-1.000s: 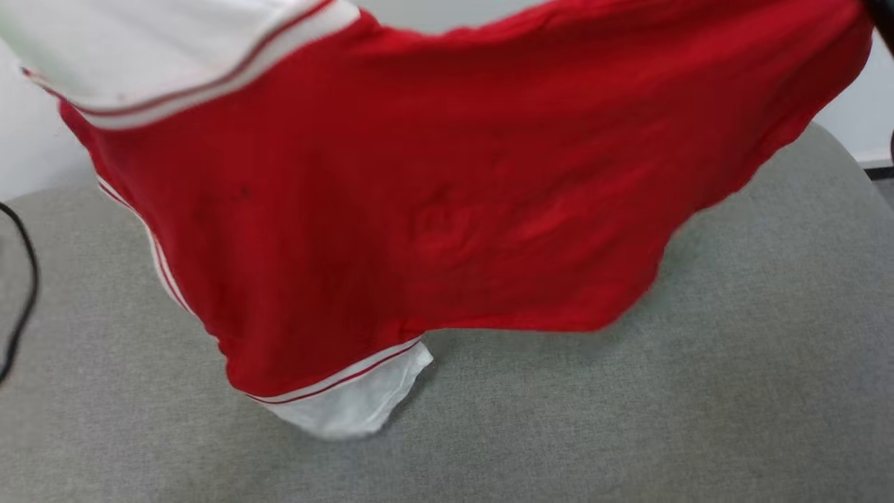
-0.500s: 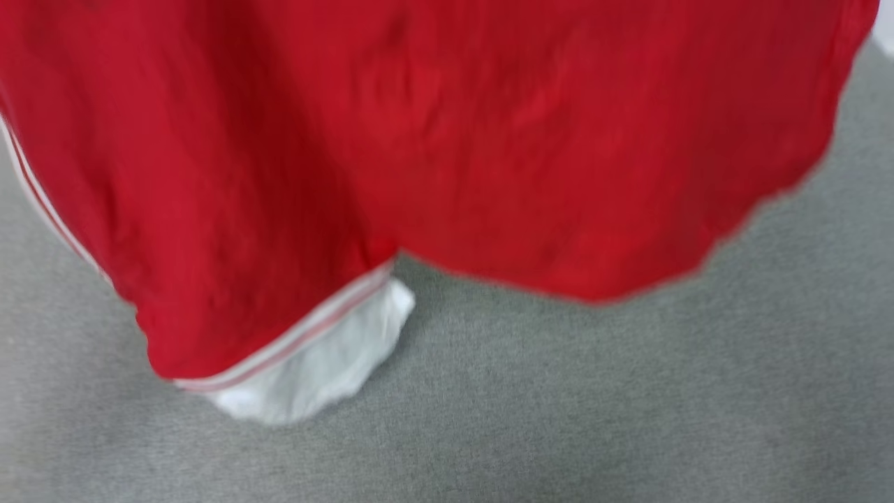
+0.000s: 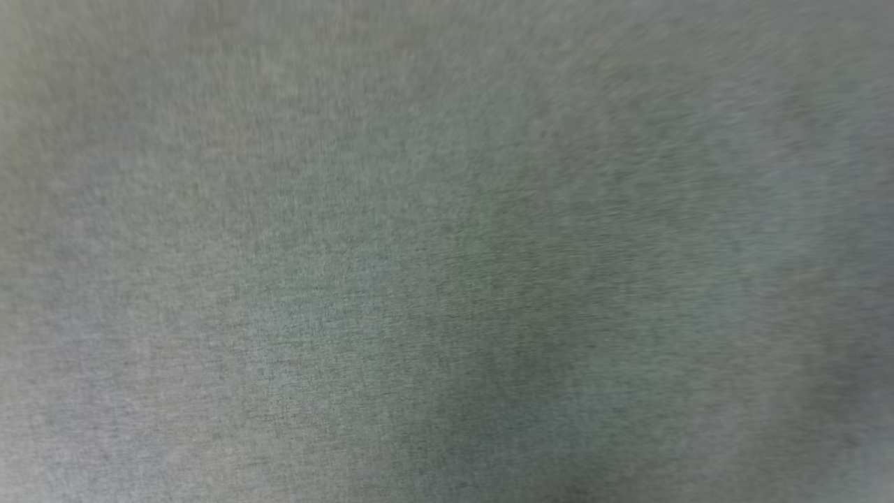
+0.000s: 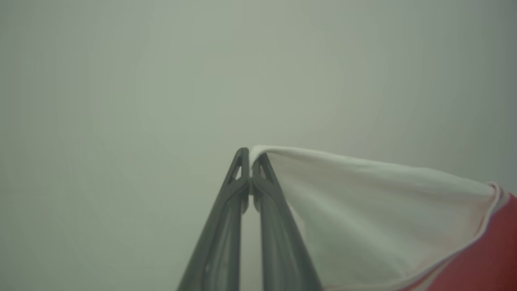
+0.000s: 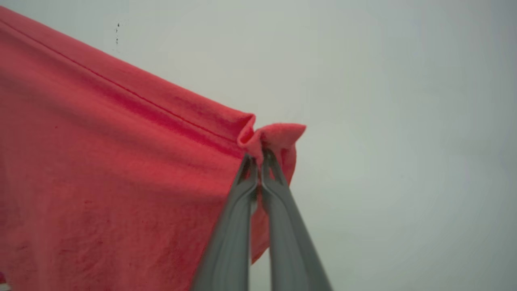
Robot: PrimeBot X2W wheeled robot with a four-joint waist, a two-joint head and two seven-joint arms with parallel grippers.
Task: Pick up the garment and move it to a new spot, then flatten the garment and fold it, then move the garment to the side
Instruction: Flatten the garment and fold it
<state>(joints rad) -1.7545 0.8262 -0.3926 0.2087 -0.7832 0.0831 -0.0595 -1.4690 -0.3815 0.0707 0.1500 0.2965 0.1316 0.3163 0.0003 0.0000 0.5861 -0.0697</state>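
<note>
Grey fabric surface [image 3: 447, 251], blurred, across head view. Left wrist: left end effector [image 4: 251, 159] pinched shut on white sleeve edge of the jersey shirt [image 4: 383, 218], cloth trailing to lower right. Right wrist: right end effector [image 5: 260, 155] clamped on red hemmed corner, cloth hanging at left. Suggest holding both pinches, edge taut, lowering level.
</note>
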